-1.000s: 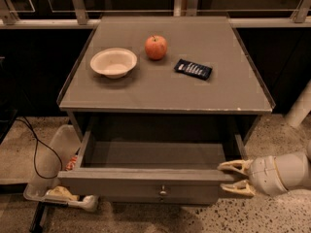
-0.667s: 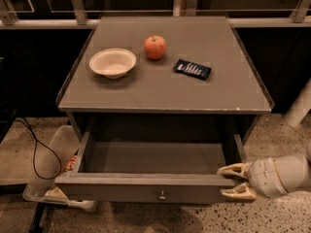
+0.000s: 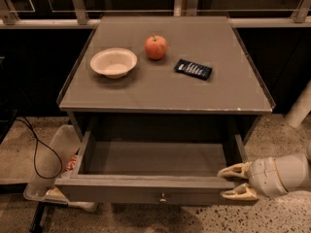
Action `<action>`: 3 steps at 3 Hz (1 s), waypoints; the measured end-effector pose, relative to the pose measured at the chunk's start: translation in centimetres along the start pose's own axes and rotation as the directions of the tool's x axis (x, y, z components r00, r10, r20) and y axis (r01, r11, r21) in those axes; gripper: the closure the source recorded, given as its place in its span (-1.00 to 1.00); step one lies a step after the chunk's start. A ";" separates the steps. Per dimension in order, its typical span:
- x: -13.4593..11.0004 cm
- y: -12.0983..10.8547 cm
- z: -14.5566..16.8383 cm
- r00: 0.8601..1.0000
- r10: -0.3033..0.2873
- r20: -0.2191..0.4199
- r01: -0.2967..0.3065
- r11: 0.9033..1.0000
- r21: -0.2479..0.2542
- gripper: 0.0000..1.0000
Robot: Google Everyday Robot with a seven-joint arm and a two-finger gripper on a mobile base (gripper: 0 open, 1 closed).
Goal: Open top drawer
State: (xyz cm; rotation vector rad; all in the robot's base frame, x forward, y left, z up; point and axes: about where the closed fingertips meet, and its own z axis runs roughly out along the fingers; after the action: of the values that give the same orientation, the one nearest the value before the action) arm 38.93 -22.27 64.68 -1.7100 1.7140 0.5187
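Observation:
The top drawer (image 3: 155, 192) of the grey-brown cabinet stands pulled far out, its shallow plain grey interior (image 3: 155, 159) empty. A small round metal knob (image 3: 163, 197) sits at the centre of its front panel. My gripper (image 3: 235, 182) comes in from the right at the drawer's front right corner. Its two pale fingers (image 3: 234, 171) are spread apart, one above and one below the front panel's top edge at the corner. They hold nothing. The lower drawers are hidden under the open one.
On the cabinet top (image 3: 165, 89) lie a white bowl (image 3: 113, 62), a red apple (image 3: 155, 47) and a dark snack packet (image 3: 193, 69). A clear plastic bin (image 3: 51, 154) and a black cable (image 3: 41, 147) lie on the floor at left. A white post (image 3: 299, 108) stands at right.
The drawer has slid a little further out toward the camera. My gripper has stayed at its front right corner, shifting slightly down with it.

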 end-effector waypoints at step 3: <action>2.2 4.9 -1.0 0.998 -0.013 0.063 0.015 1.000 -0.023 -0.37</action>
State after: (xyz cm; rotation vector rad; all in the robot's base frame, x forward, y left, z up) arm 34.12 -24.23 63.08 -1.7028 1.6566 0.5816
